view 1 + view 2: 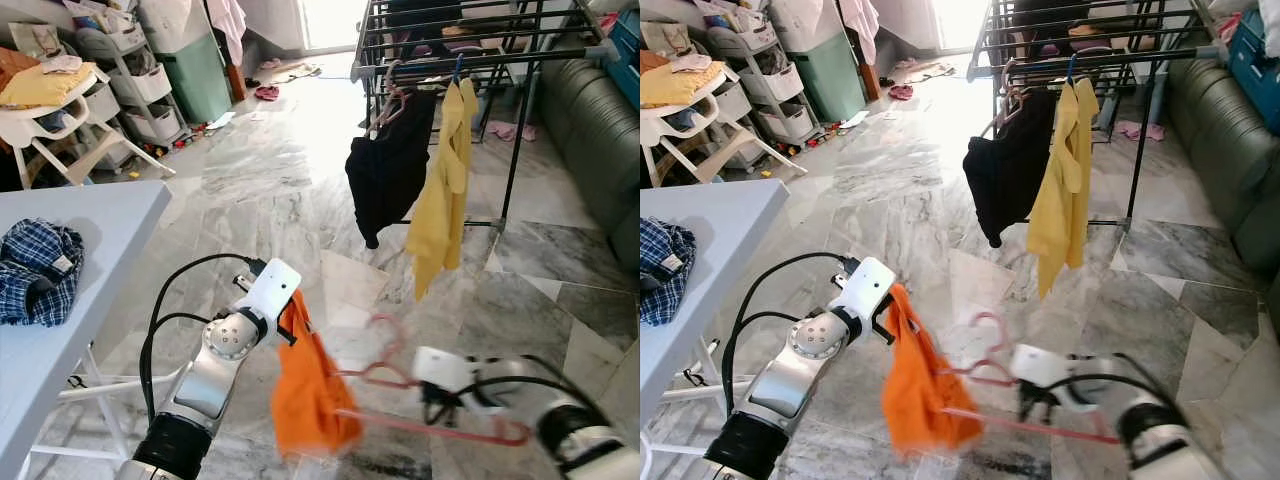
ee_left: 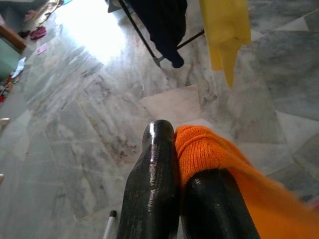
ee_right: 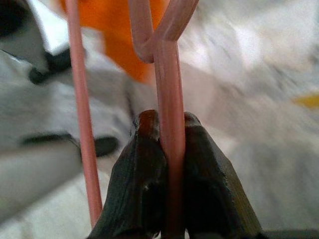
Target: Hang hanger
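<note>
Grey-veined marble floor [image 1: 260, 190] fills the room, sunlit at the upper centre of the frame. A black drying rack [image 1: 480, 50] at the upper right carries a black garment [image 1: 388, 165] and a yellow shirt [image 1: 445, 185]. At the lower centre, the left hand [image 2: 174, 164] is clenched on an orange garment [image 1: 305, 385]. The right hand [image 3: 167, 149] grasps the pink hanger [image 1: 420, 405], low and blurred. A plaid shirt [image 1: 38, 270] lies on the pale bench [image 1: 110, 225] at the left.
</note>
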Controlling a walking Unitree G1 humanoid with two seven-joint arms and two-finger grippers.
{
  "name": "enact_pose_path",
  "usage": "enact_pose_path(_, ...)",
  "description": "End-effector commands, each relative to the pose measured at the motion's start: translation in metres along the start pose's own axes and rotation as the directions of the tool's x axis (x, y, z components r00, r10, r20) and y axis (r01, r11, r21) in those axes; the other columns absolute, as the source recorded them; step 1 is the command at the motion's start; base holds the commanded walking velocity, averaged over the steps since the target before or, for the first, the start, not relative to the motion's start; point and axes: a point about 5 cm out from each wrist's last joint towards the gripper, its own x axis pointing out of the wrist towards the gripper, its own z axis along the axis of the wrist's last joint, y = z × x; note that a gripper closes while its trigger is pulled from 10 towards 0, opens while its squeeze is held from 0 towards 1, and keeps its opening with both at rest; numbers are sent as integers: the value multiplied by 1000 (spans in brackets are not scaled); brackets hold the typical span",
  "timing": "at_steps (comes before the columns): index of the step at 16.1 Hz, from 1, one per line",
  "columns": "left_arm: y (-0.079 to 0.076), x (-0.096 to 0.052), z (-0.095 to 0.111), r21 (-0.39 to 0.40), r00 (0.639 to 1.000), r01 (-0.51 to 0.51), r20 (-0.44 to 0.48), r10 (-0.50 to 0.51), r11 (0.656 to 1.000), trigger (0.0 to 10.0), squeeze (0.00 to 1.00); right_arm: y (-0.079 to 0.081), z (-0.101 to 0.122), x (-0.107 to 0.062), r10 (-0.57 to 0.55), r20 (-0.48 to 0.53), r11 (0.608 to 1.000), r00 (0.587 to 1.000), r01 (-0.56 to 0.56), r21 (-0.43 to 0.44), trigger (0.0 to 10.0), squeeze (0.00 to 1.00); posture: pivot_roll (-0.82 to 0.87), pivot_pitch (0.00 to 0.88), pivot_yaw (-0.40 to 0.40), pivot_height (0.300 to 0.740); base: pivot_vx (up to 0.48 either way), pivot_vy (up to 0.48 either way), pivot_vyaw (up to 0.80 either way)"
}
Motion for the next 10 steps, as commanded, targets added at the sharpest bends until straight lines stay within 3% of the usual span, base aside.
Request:
enact_pose_path(1, 17, -2, 11, 37, 997, -70, 40, 68, 997, 10000, 0, -6, -15, -7, -44, -99, 999, 994, 44, -5, 10000, 0, -81, 0, 145, 740, 0, 0, 0)
enact_pose_path(2, 17, -3, 11, 51, 997, -70, 42, 68, 996, 10000, 0, -15, -20, -13, -119, -112, 991, 987, 125, 48, 10000, 0, -80, 0, 146, 740, 0, 0, 0)
enact_pose_path(3, 17, -3, 12, 54, 997, -66, 49, 64, 996, 10000, 0, -29, -25, -22, -239, -144, 964, 960, 252, 81, 10000, 0, -80, 0, 147, 740, 0, 0, 0)
enact_pose_path(5, 14, -2, 17, 56, 995, -55, 80, 51, 997, 10000, 0, -43, -26, -30, -364, -156, 907, 918, 387, 164, 10000, 0, -78, 0, 150, 740, 0, 0, 0)
enact_pose_path(7, 8, -2, 25, 80, 990, -43, 137, 32, 996, 10000, 0, -46, -14, -28, -389, -98, 889, 916, 401, 219, 10000, 0, -77, 0, 150, 740, 0, 0, 0)
enact_pose_path(10, -1, 0, 30, 131, 986, -18, 165, -4, 991, 10000, 0, -42, 7, -17, -363, -11, 909, 932, 356, 214, 10000, 0, -75, 0, 150, 740, 0, 0, 0)
